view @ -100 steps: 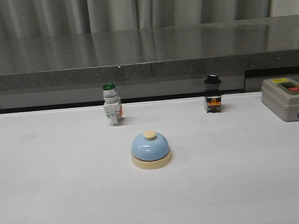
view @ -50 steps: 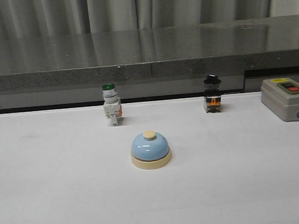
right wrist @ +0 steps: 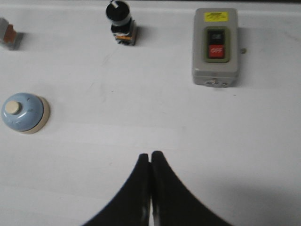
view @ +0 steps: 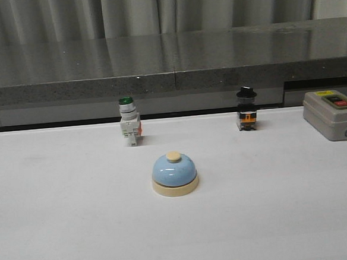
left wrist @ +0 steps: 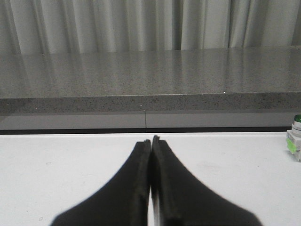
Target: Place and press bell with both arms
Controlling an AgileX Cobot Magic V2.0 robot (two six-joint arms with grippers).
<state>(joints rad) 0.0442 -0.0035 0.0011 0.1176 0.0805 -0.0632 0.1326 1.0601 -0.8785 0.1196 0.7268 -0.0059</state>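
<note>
The light-blue bell [view: 174,173] with a cream base and cream button stands upright in the middle of the white table. It also shows in the right wrist view [right wrist: 23,113], well away from my right gripper [right wrist: 150,155]. That gripper is shut and empty above the bare table. My left gripper [left wrist: 151,140] is shut and empty, low over the table and facing the grey ledge; the bell is out of its view. Neither gripper shows in the front view.
A green-capped white switch [view: 129,121] stands behind the bell to the left, and a black-capped switch [view: 247,109] to the right. A grey box with red and black buttons [view: 333,114] sits at the far right. A grey stone ledge [view: 169,65] runs along the table's back.
</note>
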